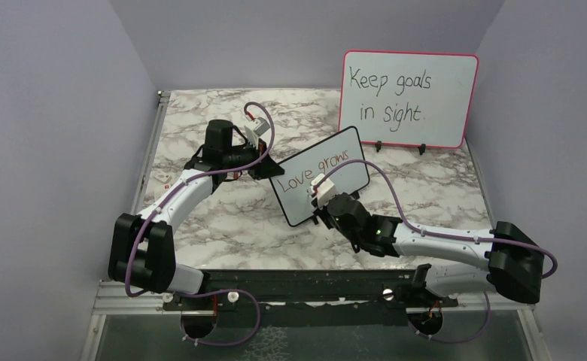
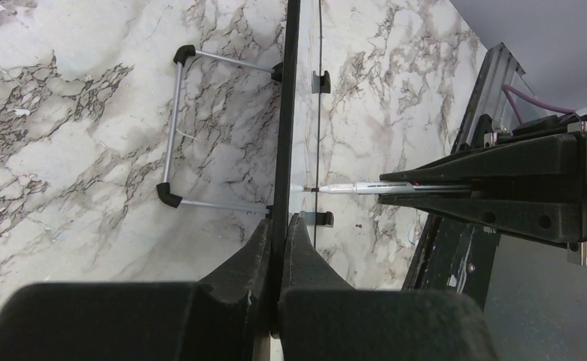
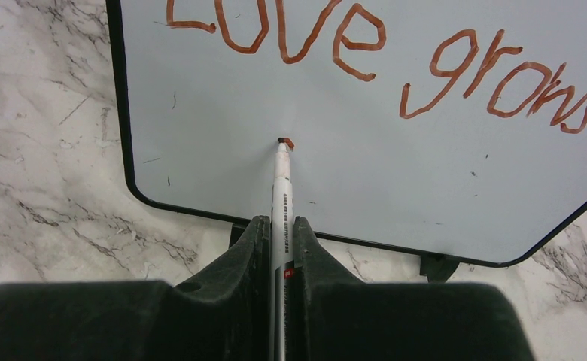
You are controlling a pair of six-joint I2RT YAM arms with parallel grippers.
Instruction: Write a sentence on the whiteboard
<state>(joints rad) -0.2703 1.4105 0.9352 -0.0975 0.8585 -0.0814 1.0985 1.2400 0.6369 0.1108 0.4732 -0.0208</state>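
Right fingers (image 3: 254,244): marker (image 3: 281,184) on whiteboard (image 3: 426,188) near bottom edge.

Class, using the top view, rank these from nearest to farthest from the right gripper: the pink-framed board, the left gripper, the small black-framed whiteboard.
1. Black-framed whiteboard: directly in front of the right gripper, whose marker touches it.
2. Left gripper: across the board, clamped on its left edge.
3. Pink-framed board: at the back right, against the wall.

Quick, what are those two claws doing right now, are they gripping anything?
Left claw: closed on the edge of the whiteboard.
Right claw: closed on the marker, its tip at the whiteboard.
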